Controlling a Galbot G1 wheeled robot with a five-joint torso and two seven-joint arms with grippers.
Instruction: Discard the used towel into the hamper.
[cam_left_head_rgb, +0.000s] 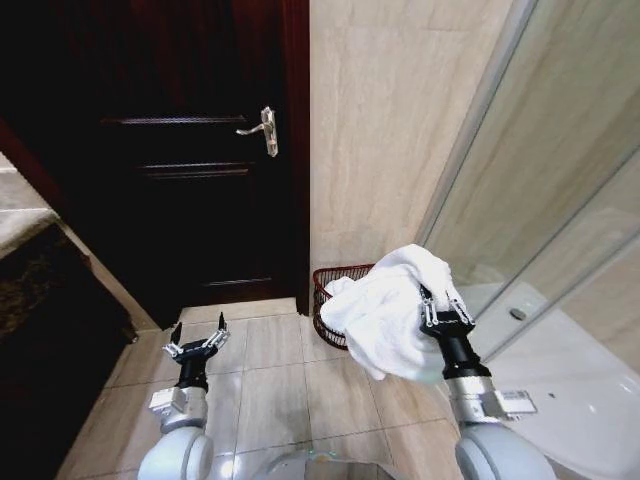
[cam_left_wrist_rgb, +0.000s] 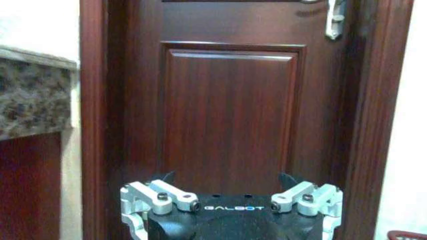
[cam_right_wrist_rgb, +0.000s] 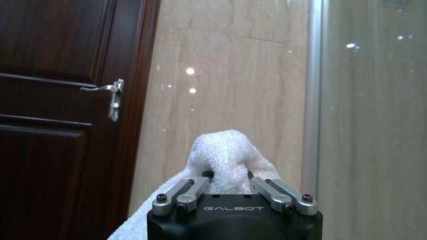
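In the head view my right gripper (cam_left_head_rgb: 437, 297) is shut on the white towel (cam_left_head_rgb: 385, 318), held up in a bunched fold with its lower part hanging to the left. The right wrist view has the towel (cam_right_wrist_rgb: 223, 155) pinched between the closed fingers of the right gripper (cam_right_wrist_rgb: 228, 176). Just behind and below the towel, the dark reddish-brown openwork hamper (cam_left_head_rgb: 333, 287) stands on the floor against the beige wall, its right side hidden by the cloth. My left gripper (cam_left_head_rgb: 197, 335) is low on the left, open and holding nothing, facing the door; its own view shows the left gripper (cam_left_wrist_rgb: 227, 180) too.
A closed dark wooden door (cam_left_head_rgb: 200, 150) with a metal handle (cam_left_head_rgb: 264, 131) stands left of the hamper. A granite counter (cam_left_wrist_rgb: 33, 95) is at the far left. A glass shower partition (cam_left_head_rgb: 560, 200) and a white fixture (cam_left_head_rgb: 585, 395) bound the right. Beige floor tiles (cam_left_head_rgb: 270, 370) lie ahead.
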